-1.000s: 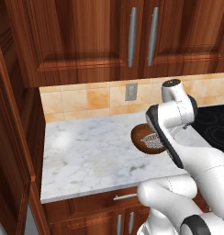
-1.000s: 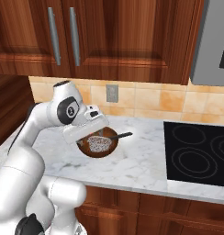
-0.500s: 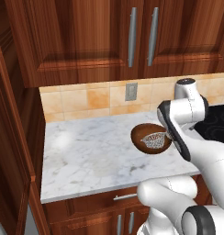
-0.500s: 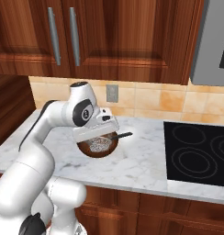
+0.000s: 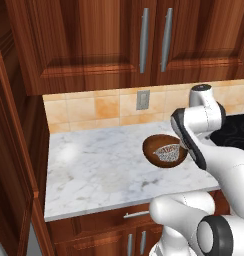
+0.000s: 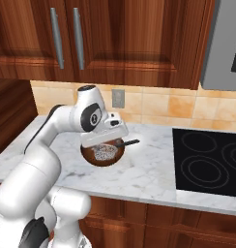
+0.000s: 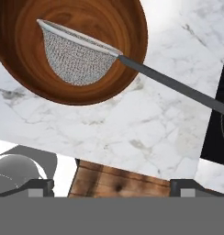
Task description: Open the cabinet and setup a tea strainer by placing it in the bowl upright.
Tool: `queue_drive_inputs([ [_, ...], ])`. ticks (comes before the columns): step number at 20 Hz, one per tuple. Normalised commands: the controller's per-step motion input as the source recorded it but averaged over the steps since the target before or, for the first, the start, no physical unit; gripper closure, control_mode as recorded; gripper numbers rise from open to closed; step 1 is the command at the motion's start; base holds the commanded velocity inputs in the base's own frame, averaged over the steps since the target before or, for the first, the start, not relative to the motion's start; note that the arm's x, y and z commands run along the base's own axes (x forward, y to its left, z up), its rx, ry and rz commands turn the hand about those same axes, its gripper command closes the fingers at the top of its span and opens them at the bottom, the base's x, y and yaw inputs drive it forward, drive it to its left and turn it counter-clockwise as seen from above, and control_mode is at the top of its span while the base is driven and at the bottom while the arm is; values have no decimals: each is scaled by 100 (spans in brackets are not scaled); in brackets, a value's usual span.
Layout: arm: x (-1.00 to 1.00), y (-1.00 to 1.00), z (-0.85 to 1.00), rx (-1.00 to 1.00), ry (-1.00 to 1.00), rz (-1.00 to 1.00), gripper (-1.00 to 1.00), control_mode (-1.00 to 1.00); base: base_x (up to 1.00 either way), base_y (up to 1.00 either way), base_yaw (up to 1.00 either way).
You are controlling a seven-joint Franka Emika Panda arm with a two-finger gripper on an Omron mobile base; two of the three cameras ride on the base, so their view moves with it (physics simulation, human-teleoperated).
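— Above the marble counter [image 5: 94, 175], how does the two-finger gripper [image 7: 111, 186] stand?
— Spread wide, holding nothing, its dark tips apart over the counter's front edge.
— And the small silver wire-mesh tea strainer [image 7: 75, 57]?
— Inside the round dark-brown wooden bowl [image 7: 118, 27], lying on its side, its thin dark handle reaching out over the rim toward the black cooktop [image 6: 209, 162].

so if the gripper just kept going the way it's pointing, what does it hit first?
Probably the marble counter, just beside the bowl. In the hand view the open gripper aims at bare marble below the bowl's rim, with the tea strainer and its handle off to the side. Depth is unclear, so the bowl's rim could come first.
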Motion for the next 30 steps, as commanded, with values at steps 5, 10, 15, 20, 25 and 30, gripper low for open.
queue_drive_inputs([
  [5, 4, 0, -4, -10, -17, 0, -100, -100, 0, 0, 0],
  [10, 5, 0, -22, -12, -13, 0, -100, -100, 0, 0, 0],
  [15, 10, 0, -9, -11, -7, 3, -100, -100, 0, 0, 0],
  [20, 15, 0, 40, -10, 2, 1, -100, -100, 0, 0, 0],
  [25, 32, 0, 12, -4, 13, 0, -100, -100, 0, 0, 0],
  [30, 38, -11, -10, 0, 28, 0, -100, -100, 0, 0, 0],
])
